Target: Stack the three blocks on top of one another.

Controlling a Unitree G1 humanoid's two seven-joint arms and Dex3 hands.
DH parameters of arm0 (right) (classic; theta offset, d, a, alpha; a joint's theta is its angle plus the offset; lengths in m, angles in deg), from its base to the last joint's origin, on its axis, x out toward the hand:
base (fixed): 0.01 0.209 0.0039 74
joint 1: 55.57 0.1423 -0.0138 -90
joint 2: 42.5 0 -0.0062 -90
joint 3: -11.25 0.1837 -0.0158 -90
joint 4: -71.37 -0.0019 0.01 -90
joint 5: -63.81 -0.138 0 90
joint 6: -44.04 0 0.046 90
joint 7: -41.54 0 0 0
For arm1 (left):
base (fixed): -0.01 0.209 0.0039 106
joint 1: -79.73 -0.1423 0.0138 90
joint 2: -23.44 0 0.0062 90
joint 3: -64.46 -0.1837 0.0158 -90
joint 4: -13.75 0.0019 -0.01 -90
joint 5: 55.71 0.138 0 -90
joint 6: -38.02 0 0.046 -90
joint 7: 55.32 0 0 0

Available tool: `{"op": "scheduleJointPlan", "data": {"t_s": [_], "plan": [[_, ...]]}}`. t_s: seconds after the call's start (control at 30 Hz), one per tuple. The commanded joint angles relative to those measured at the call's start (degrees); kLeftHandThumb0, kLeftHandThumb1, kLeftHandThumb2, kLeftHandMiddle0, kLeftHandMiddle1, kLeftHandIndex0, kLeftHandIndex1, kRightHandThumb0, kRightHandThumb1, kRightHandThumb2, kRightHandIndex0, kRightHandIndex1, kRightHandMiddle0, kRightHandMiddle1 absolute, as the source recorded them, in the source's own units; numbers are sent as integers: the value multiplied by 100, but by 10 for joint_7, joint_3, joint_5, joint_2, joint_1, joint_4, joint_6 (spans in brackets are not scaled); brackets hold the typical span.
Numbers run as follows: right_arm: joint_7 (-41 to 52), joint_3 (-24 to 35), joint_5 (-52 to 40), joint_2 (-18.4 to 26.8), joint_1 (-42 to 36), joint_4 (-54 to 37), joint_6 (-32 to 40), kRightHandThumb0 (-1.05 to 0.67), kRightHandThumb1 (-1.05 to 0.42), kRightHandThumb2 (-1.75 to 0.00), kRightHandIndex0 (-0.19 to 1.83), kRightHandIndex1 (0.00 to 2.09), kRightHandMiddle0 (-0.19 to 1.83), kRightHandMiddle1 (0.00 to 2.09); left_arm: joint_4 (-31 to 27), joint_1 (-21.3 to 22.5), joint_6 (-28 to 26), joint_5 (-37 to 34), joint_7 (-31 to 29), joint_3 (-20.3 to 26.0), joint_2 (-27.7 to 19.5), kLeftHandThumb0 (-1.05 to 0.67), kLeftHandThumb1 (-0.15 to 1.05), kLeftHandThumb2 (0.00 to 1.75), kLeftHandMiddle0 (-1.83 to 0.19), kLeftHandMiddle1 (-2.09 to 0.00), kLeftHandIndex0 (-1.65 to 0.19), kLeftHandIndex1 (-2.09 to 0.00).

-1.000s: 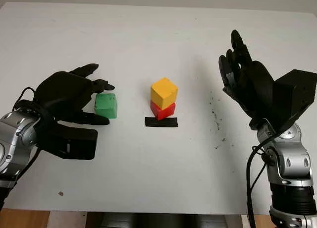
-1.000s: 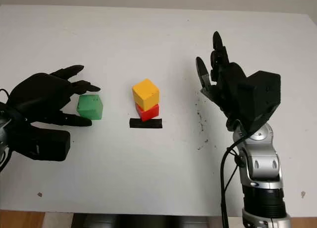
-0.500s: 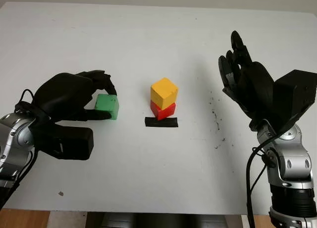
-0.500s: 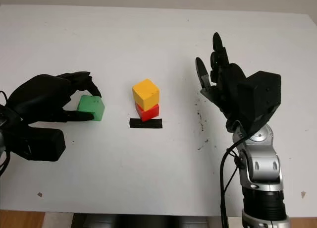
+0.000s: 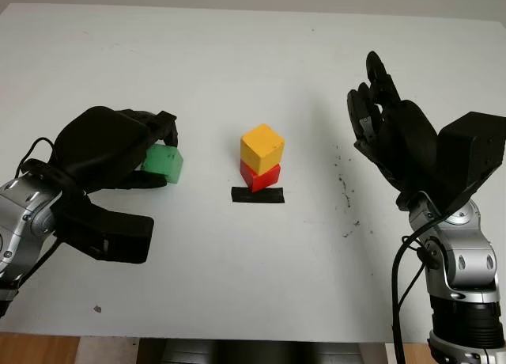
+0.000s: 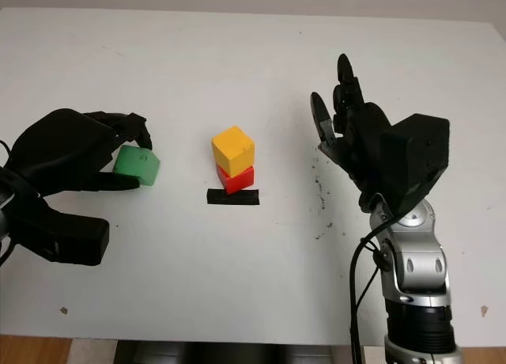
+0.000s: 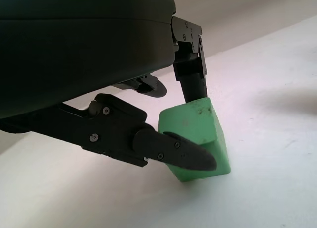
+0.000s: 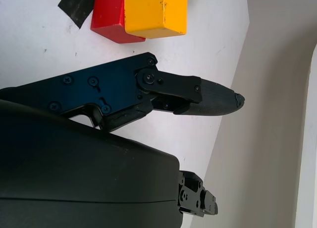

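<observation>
The left hand (image 5: 111, 146) pinches the green block (image 5: 164, 161) between its fingers (image 7: 183, 151), tilted just off the table, apparently to carry it onto the yellow block (image 5: 262, 146) atop the red block (image 5: 261, 175), while the open right hand (image 5: 391, 138) waits beside that stack.

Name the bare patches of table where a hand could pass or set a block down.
Bare: between the green block in the left hand and the yellow block on red block; between that stack and the open right hand. Crowded: the stack, black tape.
</observation>
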Motion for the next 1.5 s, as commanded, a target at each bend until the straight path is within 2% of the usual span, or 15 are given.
{"op": "scheduleJointPlan", "data": {"t_s": [0.0,0.17,0.23,0.37,0.47,0.53,0.6,0.7,0.77,0.87,1.03,1.23,1.47], "plan": [[0,3,0,5,-6,-8,1,-65,-105,-57,-19,0,-19,0,-19,0,7,-12,9,12,-5,-35,105,11,-47,-9,-15,-161],[5,6,-10,0,-6,-4,-2,-63,-105,-57,-19,0,-19,0,-40,15,13,15,43,26,-8,-35,105,11,-42,-6,-16,-147],[5,8,-17,-4,-6,-2,-2,-63,-105,-56,-19,0,-19,0,-51,22,4,57,76,26,-5,-36,104,7,-45,-6,-30,-128],[1,9,-25,-9,-5,3,-1,-63,-105,-55,-19,0,-19,0,-59,40,-11,104,113,22,4,-37,103,5,-46,-6,-31,-134],[0,11,-31,-12,-4,9,-5,-63,-105,-55,-19,0,-19,0,-60,67,-16,111,115,19,9,-37,102,5,-43,-5,-34,-123],[0,10,-31,-11,-2,13,-7,-63,-105,-56,-19,0,-19,0,-57,84,-15,104,110,18,11,-38,102,5,-41,-5,-34,-126],[2,8,-31,-9,-1,16,-9,-63,-105,-56,-19,0,-19,0,-45,108,-4,59,89,20,13,-39,104,7,-38,-5,-32,-138],[1,6,-31,-9,0,15,-5,-64,-105,-55,-19,0,-19,0,-9,150,17,-60,41,28,20,-37,105,7,-37,-5,-34,-140],[-1,4,-29,-10,-1,13,-2,-63,-105,-55,-19,0,-19,0,18,173,29,-122,14,28,18,-38,105,9,-35,-5,-34,-129],[-4,4,-31,-13,-2,12,1,-64,-105,-53,-19,0,-19,0,61,212,41,-166,-6,21,18,-40,105,7,-36,-6,-40,-112],[-7,2,-30,-15,-3,14,-4,-65,-105,-52,-19,0,-19,0,91,251,22,-238,-46,18,41,-37,102,5,-38,-6,-45,-115],[-6,3,-32,-18,-4,19,-10,-63,-105,-53,-19,0,-19,0,114,277,3,-344,-118,25,55,-35,102,6,-33,-4,-46,-102],[0,-1,-26,-14,-7,24,-14,-64,-105,-53,-19,0,-19,0,187,313,-18,-463,-183,29,85,-38,102,5,-32,-6,-54,-94]]}}
